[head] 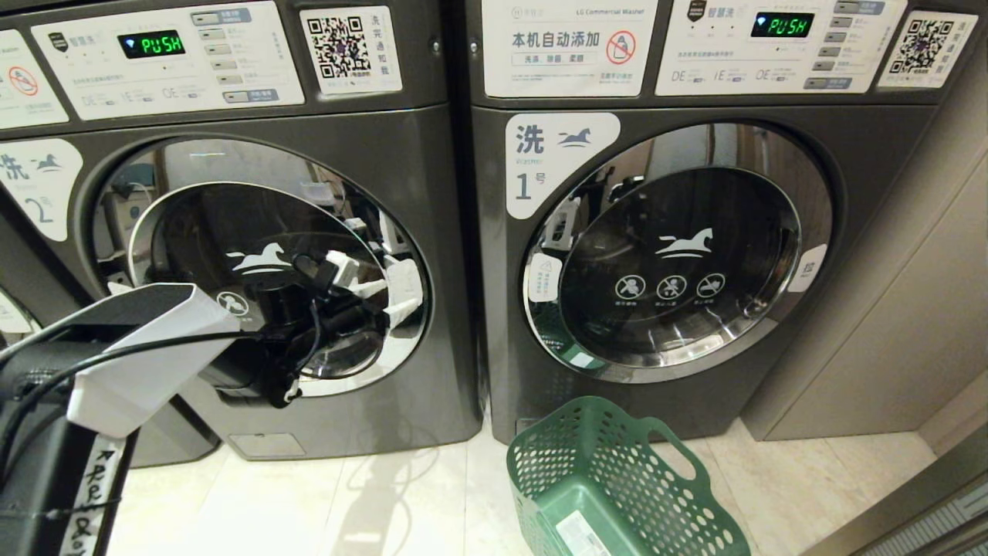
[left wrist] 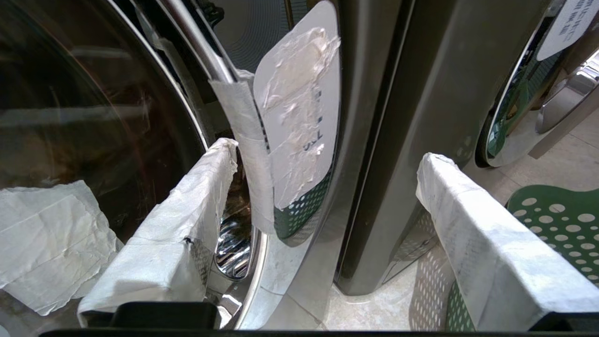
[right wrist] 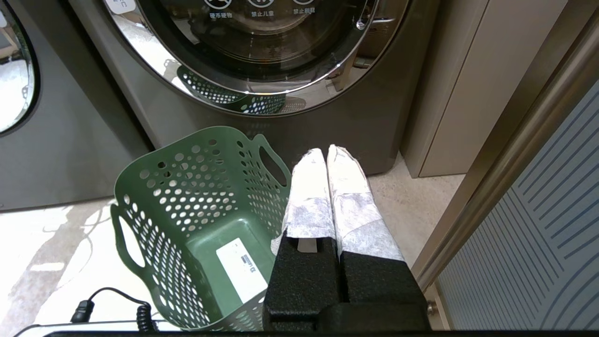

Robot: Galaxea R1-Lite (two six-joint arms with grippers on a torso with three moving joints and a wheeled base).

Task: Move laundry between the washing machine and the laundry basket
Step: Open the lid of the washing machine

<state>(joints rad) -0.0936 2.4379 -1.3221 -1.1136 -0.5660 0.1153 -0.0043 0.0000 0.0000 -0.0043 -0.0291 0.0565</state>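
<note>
Door of washer 2 not yet opened

Left gripper (head: 386, 297), jaws wide and empty, sits at the washing machine (head: 432, 255) door's right edge; the laundry basket (head: 617, 486) stands empty near right; no laundry visible

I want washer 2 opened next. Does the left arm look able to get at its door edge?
Probably yes. The left gripper is open at the washing machine door's right edge, one finger beside the taped tab; nothing blocks it.
</note>
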